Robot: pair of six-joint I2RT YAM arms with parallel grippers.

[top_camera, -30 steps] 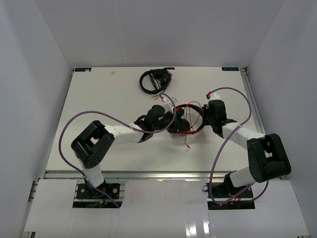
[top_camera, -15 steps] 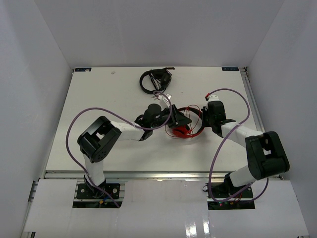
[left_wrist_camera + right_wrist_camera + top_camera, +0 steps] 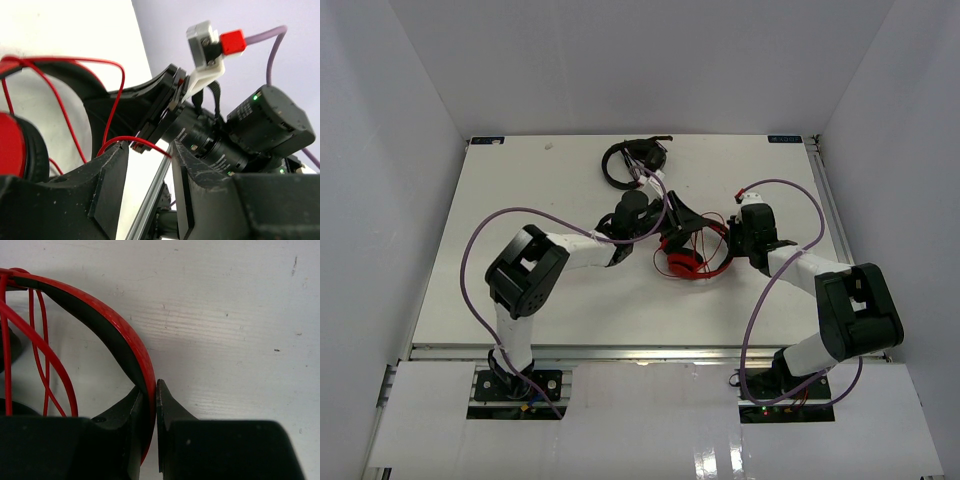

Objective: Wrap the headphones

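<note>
The red headphones [image 3: 688,262] lie at mid-table, with loops of thin red cable [image 3: 55,100] over the black-lined headband [image 3: 115,325]. My right gripper [image 3: 149,390] is shut on the headband's right side; it sits at the band's right in the top view [image 3: 732,245]. My left gripper [image 3: 150,155] is open just left of the band, above the headphones in the top view [image 3: 687,222]. A strand of the cable [image 3: 145,141] drapes across the gap between its fingertips. A red earcup [image 3: 10,145] shows at the left edge of the left wrist view.
Smaller black headphones [image 3: 632,160] with a coiled cable lie at the back of the table, just behind my left wrist. White walls enclose the table on three sides. The right arm's wrist camera [image 3: 270,125] is close in front of my left gripper.
My left gripper has moved away from me, from over the headphones' left side to behind them, uncovering a red earcup. The right gripper has kept its hold on the headband.
</note>
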